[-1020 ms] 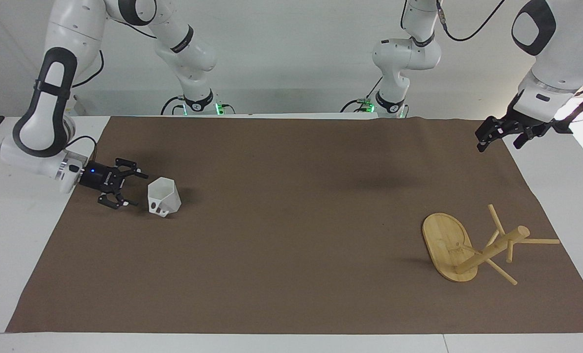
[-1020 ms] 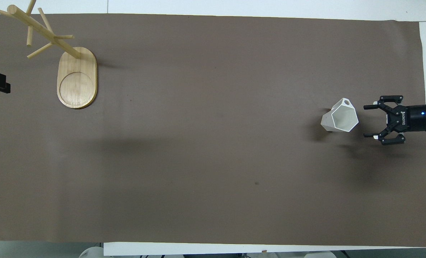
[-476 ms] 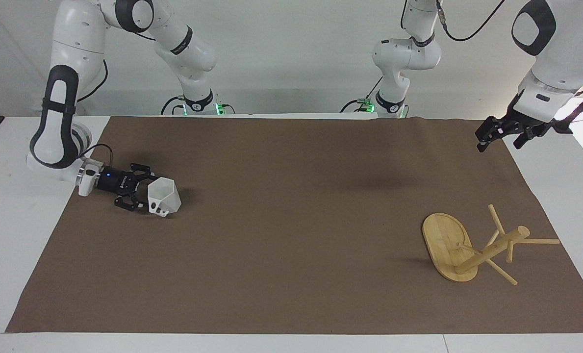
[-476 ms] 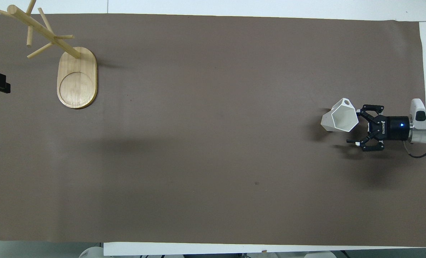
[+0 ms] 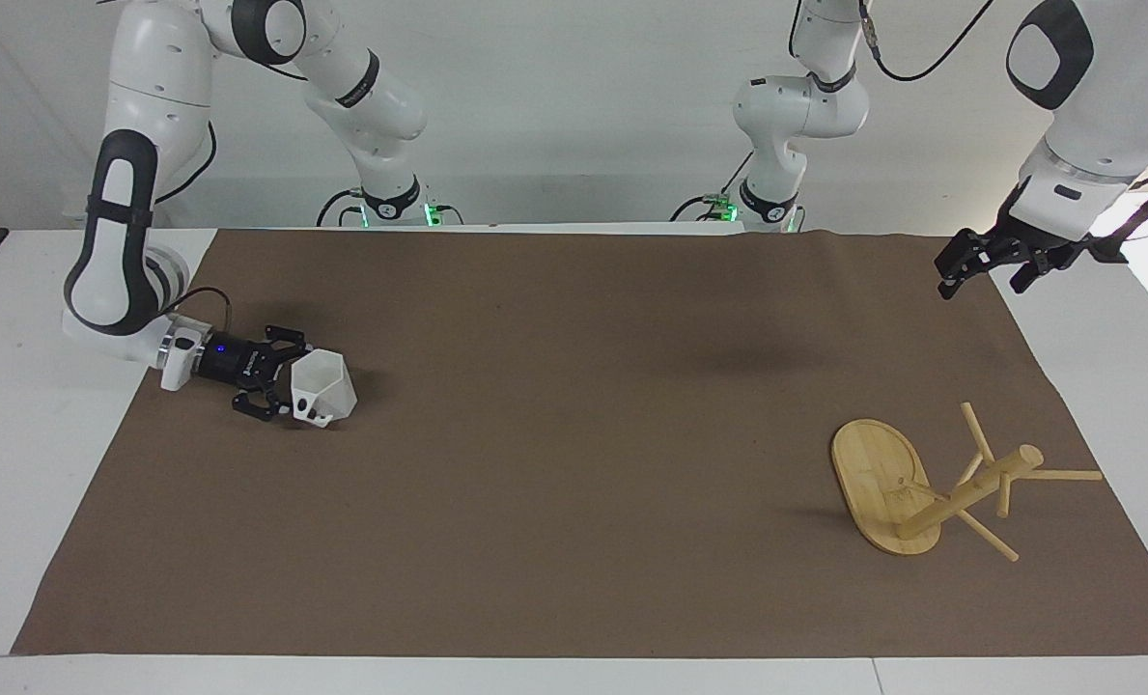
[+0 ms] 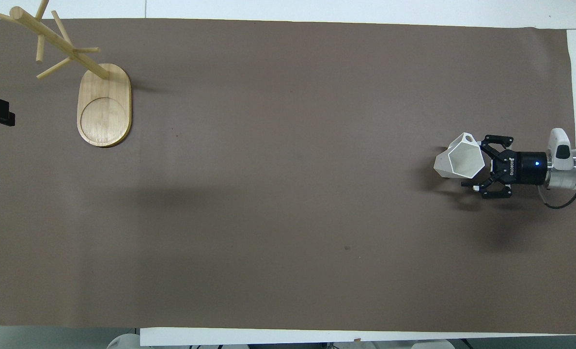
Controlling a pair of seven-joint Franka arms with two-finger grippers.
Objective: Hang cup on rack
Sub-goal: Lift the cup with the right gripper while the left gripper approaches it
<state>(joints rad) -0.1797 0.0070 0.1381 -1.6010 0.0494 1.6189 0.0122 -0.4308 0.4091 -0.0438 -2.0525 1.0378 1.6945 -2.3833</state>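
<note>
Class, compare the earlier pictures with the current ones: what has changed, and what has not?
The right claw slid along the mat to the cup, its open fingers now bracketing the cup's side. The cup, the rack and the waiting left claw stayed put.

The worktop (image 5: 14, 434) is white, and a brown mat (image 5: 574, 463) covers most of it. On the mat at the right arm's end stands the white cup (image 5: 322, 387), rim up. At the left arm's end stands the rack (image 5: 887, 492) on its oval base, farther from the robots than the cup and well apart from it.
</note>
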